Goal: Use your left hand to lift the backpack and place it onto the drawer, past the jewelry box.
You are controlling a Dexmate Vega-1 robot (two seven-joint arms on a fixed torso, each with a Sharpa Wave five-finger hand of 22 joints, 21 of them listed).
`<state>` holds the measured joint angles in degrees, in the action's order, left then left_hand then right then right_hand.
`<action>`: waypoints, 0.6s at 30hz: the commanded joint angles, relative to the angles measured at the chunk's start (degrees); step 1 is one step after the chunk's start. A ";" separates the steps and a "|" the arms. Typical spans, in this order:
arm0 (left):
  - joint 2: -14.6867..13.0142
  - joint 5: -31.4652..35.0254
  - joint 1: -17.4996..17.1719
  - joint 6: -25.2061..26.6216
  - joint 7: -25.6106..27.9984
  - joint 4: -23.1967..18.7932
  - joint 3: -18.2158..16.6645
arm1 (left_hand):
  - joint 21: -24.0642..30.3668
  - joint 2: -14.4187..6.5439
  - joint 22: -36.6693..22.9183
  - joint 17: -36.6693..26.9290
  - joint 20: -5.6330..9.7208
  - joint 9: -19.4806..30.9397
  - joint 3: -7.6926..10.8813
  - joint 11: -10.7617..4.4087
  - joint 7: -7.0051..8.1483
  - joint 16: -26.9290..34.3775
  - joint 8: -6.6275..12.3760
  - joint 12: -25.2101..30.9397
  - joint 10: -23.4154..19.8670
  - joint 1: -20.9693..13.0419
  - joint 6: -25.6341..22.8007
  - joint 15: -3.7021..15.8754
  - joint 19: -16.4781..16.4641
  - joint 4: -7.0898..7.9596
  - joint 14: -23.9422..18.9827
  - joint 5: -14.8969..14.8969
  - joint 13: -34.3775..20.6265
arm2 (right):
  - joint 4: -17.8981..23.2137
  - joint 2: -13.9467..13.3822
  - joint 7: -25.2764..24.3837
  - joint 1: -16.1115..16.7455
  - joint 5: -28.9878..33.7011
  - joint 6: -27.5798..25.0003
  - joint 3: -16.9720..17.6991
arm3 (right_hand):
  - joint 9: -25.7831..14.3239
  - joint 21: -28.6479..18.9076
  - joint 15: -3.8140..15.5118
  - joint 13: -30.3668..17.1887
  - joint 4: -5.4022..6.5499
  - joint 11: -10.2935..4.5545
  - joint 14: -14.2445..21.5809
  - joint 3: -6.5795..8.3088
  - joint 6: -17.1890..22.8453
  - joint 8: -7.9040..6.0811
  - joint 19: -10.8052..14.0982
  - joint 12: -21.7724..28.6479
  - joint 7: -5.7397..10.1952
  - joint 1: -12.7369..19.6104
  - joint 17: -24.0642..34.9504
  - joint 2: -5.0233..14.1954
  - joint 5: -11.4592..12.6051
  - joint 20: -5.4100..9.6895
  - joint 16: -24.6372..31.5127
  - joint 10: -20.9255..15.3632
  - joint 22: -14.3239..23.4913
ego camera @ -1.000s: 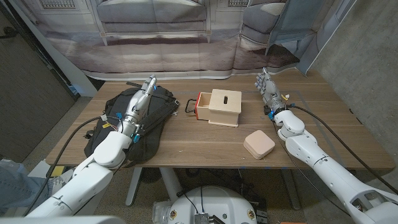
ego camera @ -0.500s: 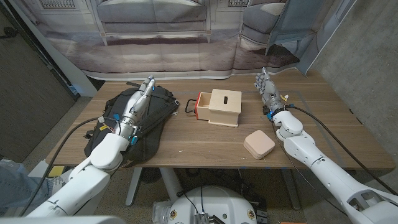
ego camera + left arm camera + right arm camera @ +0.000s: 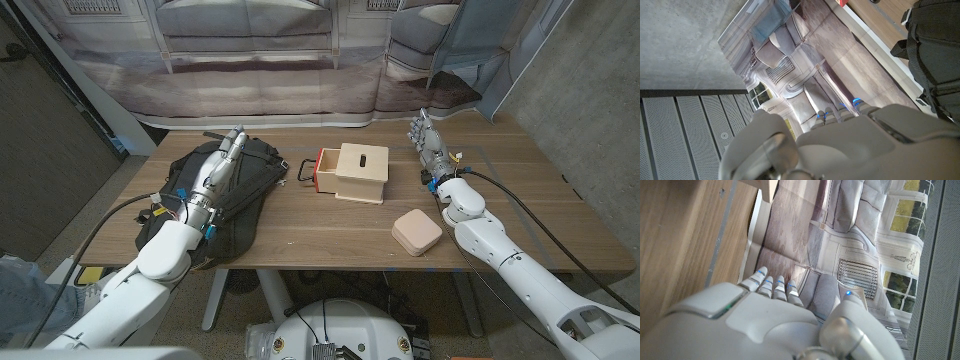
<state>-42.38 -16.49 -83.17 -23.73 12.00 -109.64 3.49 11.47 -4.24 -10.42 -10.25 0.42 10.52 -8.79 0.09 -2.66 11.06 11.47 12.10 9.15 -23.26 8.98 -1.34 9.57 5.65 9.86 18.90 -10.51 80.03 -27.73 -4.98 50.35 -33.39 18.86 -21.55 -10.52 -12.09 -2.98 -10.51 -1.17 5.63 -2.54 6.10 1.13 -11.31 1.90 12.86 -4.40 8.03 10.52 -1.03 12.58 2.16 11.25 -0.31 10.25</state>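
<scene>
Reaching over the black backpack [image 3: 215,190], the left hand [image 3: 222,160] lies with fingers stretched out straight along the bag's top, toward the table's far edge; it grips no strap or fabric. The backpack sits at the table's [image 3: 330,235] left end, its body touching the near-left edge. Toward the middle of the table stands the wooden drawer [image 3: 353,172], its red-fronted tray pulled out toward the backpack. A small pink jewelry box [image 3: 417,232] rests closer to the near edge, right of the drawer. The right hand [image 3: 428,140] stands near the far right corner, fingers extended together, holding nothing.
</scene>
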 commanded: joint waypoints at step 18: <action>3.59 6.96 -9.59 1.21 2.72 -6.21 -5.55 | 0.35 -0.19 -0.12 -0.16 -0.02 0.24 -0.71 0.20 -0.09 -0.01 0.37 0.13 -0.43 -0.70 -0.15 0.30 8.21 -0.14 2.22 0.58 -0.12 | 0.15 -1.02 1.02 -0.63 1.14 -0.53 -0.58 | -0.10 0.25 -0.40 -0.16 0.02 0.18 -0.40 -0.33 0.28 0.05 0.07 -0.35 -0.17 0.22 0.23 0.31 0.05 0.72 -0.27 -0.31 0.30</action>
<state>-40.31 -12.42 -89.48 -22.82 13.90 -113.93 -0.08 11.47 -4.23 -10.42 -10.25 0.42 10.52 -9.10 0.21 -2.66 11.06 11.47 12.10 9.03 -23.26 8.99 -1.34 9.57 5.67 9.86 18.90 -10.51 80.68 -28.31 -4.49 50.45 -32.99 18.33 -21.80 -10.51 -11.94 -3.19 -10.51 -1.17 5.63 -2.77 6.10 1.35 -11.31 1.90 12.86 -4.61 8.02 10.52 -1.03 12.58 2.16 10.97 -0.31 10.25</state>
